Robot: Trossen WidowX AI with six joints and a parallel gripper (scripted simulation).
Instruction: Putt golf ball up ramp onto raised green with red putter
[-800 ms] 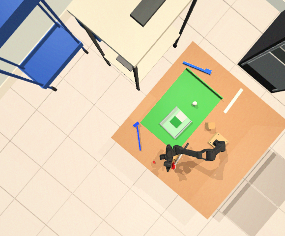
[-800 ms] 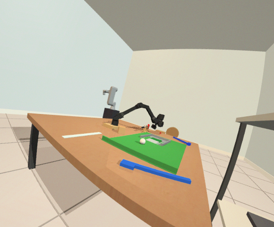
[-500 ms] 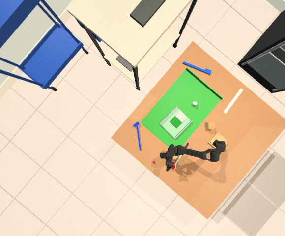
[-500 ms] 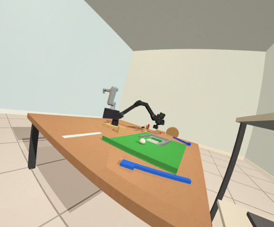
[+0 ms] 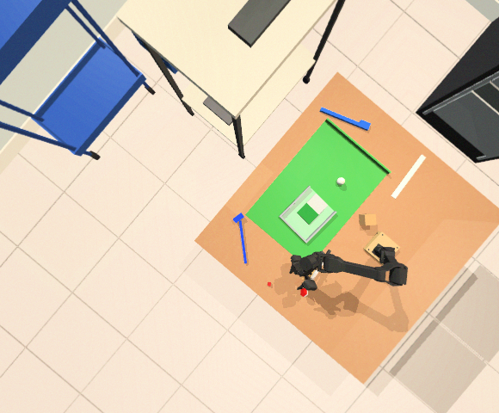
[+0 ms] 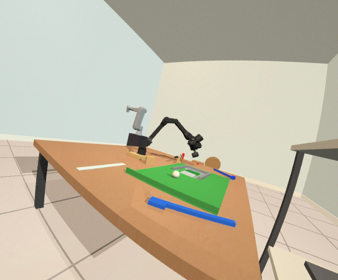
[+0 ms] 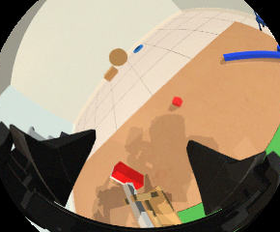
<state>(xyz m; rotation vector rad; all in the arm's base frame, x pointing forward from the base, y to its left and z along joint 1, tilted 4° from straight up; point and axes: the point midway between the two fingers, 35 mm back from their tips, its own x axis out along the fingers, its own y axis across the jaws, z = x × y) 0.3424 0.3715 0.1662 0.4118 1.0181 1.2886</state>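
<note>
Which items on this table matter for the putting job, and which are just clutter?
Job:
red putter
golf ball
raised green
green mat
gripper, open and empty

Lying about:
two blue putters
white strip
small red cube
wooden block
</note>
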